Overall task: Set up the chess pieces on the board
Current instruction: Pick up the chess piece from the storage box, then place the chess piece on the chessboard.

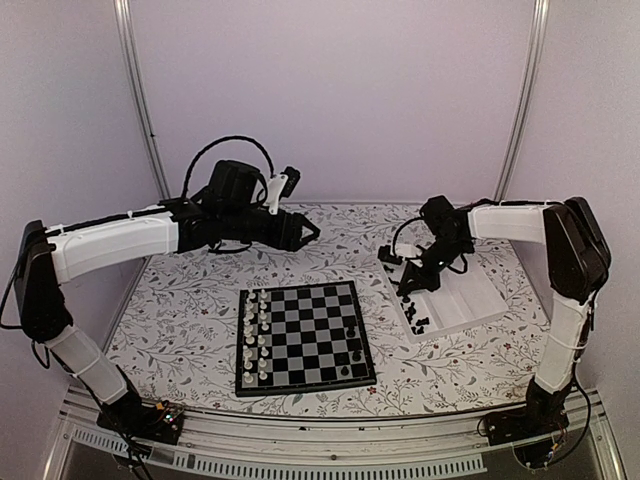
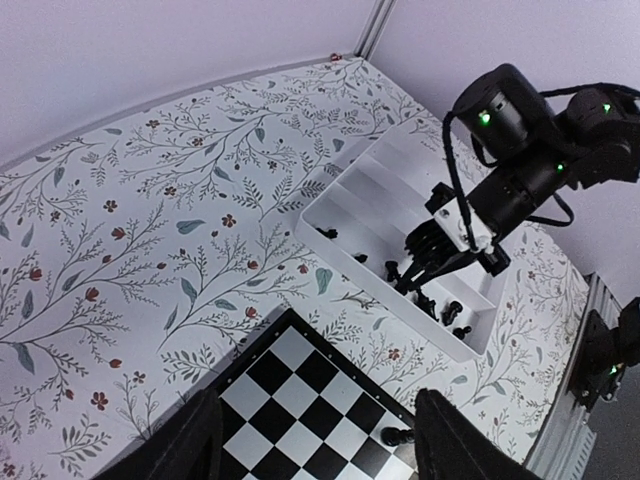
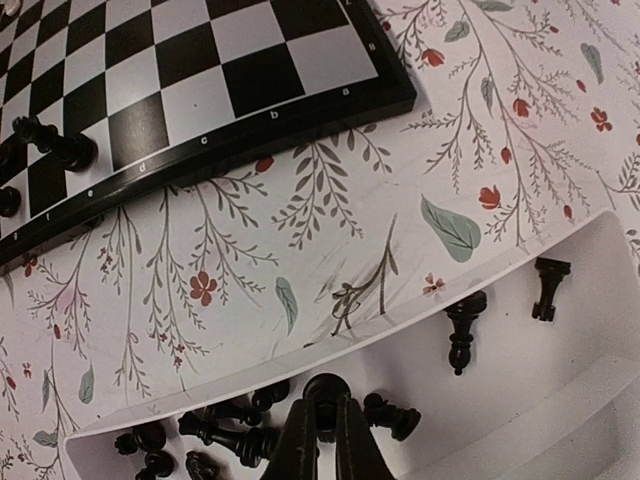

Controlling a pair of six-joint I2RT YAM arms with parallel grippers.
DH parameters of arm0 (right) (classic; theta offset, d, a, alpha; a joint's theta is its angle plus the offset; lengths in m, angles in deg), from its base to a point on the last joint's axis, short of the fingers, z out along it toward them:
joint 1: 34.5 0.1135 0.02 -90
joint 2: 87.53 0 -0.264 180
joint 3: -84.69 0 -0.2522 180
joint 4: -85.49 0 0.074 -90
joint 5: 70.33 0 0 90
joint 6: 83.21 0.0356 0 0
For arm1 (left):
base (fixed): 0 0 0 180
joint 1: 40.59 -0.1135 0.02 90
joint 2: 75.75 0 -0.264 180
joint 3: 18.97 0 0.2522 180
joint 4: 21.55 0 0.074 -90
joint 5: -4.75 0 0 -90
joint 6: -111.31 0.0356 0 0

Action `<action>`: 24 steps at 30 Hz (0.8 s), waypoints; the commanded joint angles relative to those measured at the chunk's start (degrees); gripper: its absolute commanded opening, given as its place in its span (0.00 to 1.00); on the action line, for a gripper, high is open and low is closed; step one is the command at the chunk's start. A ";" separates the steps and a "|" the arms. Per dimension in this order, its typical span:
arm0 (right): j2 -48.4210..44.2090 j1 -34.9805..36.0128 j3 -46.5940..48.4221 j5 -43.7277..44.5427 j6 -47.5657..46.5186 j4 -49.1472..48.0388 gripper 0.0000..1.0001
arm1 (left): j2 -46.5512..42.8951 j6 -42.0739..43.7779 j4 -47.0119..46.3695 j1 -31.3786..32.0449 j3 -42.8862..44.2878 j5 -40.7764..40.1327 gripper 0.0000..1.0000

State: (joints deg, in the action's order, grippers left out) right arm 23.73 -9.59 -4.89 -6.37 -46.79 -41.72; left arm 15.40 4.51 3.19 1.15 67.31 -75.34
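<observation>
The right gripper [image 3: 325, 412] is pinching shut on a black chess piece [image 3: 325, 384] in a crowded corner of the white tray [image 1: 482, 300], near the table's [image 1: 180, 300] right edge. The left gripper [image 1: 306, 232] is hanging partly open beyond the board [image 1: 300, 335]. Neighbouring pieces [image 3: 232, 436] could snag, or the thin grip could slip.

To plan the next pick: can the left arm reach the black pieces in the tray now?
Probably not: the right arm reaches into the tray over the black pieces, blocking the left arm.
</observation>
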 commanded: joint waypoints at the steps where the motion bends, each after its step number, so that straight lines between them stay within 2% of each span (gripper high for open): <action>1: -5.32 -0.23 2.92 -0.50 1.04 2.10 0.00 | 0.87 -0.01 -1.82 0.82 -1.14 0.59 0.68; 8: -8.46 3.16 4.35 -1.78 3.53 4.13 0.00 | 0.82 0.05 -2.45 0.85 -1.14 -0.14 0.68; 24: -6.73 26.56 11.09 0.82 7.53 7.59 0.01 | -6.74 -0.19 -3.47 -0.95 -7.85 -6.44 0.68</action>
State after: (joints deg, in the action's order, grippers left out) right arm 16.23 13.40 4.68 -6.17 -40.47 -36.17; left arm 12.69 4.51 1.29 0.95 61.60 -79.77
